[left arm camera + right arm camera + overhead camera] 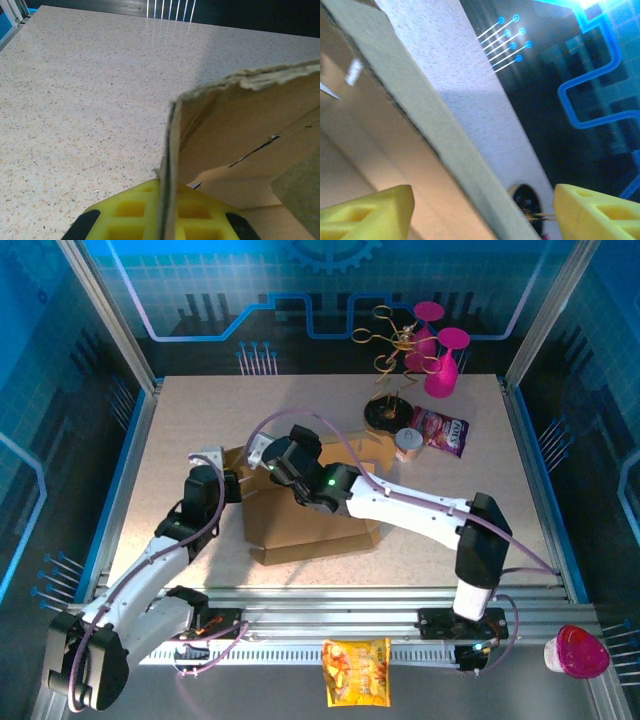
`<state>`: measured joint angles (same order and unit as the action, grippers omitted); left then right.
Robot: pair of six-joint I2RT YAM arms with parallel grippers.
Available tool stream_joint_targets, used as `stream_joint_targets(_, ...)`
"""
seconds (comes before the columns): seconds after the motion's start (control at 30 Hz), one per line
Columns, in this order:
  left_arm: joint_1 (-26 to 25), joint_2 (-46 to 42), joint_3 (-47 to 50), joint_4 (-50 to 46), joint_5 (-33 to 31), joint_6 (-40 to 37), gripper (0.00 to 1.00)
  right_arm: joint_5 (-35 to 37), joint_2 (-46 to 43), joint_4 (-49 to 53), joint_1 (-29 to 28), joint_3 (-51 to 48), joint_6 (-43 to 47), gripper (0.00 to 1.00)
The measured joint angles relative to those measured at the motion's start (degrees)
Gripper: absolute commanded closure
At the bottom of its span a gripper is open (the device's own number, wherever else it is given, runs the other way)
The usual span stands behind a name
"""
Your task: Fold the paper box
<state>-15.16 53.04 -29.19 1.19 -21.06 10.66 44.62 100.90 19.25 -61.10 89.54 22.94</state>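
- The paper box [315, 525], plain brown corrugated cardboard and partly folded, is seen at the middle of the tabletop [200, 420].
- Its left wall is pinched by the closed left claw [232, 483]; in the left wrist view, the upright cardboard edge is clamped between the yellow fingers [130, 212].
- The right claw [272, 452] is held at the box's far side with its fingers spread wide; a cardboard edge is seen between them, ungripped.
- A black dish [388, 412], a purple snack packet [440, 430] and pink goblets [440, 360] are placed beyond the box, far right.
- A yellow snack bag [356, 672] is laid in front of the near rail.
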Motion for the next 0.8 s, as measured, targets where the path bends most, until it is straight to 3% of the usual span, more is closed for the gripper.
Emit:
stream_joint_targets(0.2, -0.11, 0.22, 0.11, 1.73, -0.04, 0.22, 1.0, -5.33, -4.85, 8.94, 0.17, 0.17, -17.33, 0.19)
stream_joint_targets(0.37, -0.39, 0.61, 0.11, 1.73, -0.09, 0.96, 1.0, -13.57, -10.16, 14.16, 3.54, 0.87, -43.71, 0.23)
stream_joint_targets(0.57, -0.46, 0.92, 0.11, 1.73, -0.11, 1.49, 1.0, -19.17, -23.19, 0.7, 9.16, -14.47, -81.11, 0.24)
stream_joint_targets(0.63, -0.46, 1.05, 0.11, 1.7, -0.13, 1.49, 1.0, -20.31, -23.41, -4.5, 9.7, -17.86, -92.08, 0.24)
stream_joint_targets(0.8, -0.46, 1.42, 0.0, 1.68, -0.15, 1.49, 1.0, -21.92, -19.93, -11.98, 11.04, -20.26, -108.72, 0.23)
